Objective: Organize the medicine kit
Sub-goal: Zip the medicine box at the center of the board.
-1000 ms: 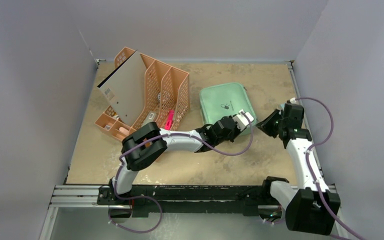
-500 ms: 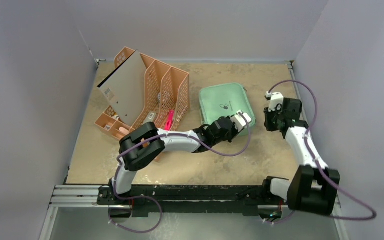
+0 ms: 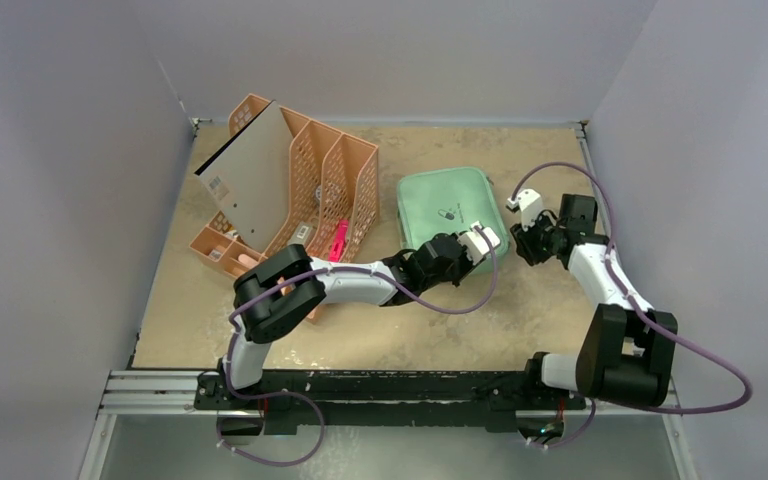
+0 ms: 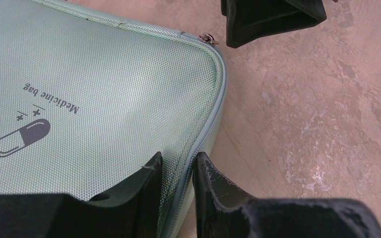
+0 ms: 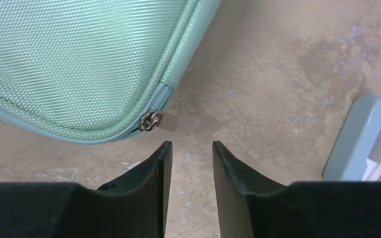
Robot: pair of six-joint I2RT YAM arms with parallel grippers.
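Note:
The medicine kit (image 3: 448,205) is a mint-green soft case lying flat and zipped shut right of the table's middle. My left gripper (image 3: 497,245) is shut on its near right edge; in the left wrist view the fingers pinch the rim (image 4: 177,159) of the kit (image 4: 104,89). My right gripper (image 3: 519,243) is open and empty, low over the table just right of that corner. In the right wrist view its fingers (image 5: 192,145) point at the metal zipper pull (image 5: 155,120) on the corner of the kit (image 5: 79,59), a little short of it.
An orange mesh file rack (image 3: 310,180) with a grey board leaning in it stands at the back left, with a pink item (image 3: 338,240) at its front. The right arm's fingers (image 4: 273,17) show beyond the kit's corner. A pale blue thing lies right of my right gripper.
The right arm has swung left and down from the right wall to the kit's near right corner. The left gripper has stayed on the kit's edge, shifting slightly left.

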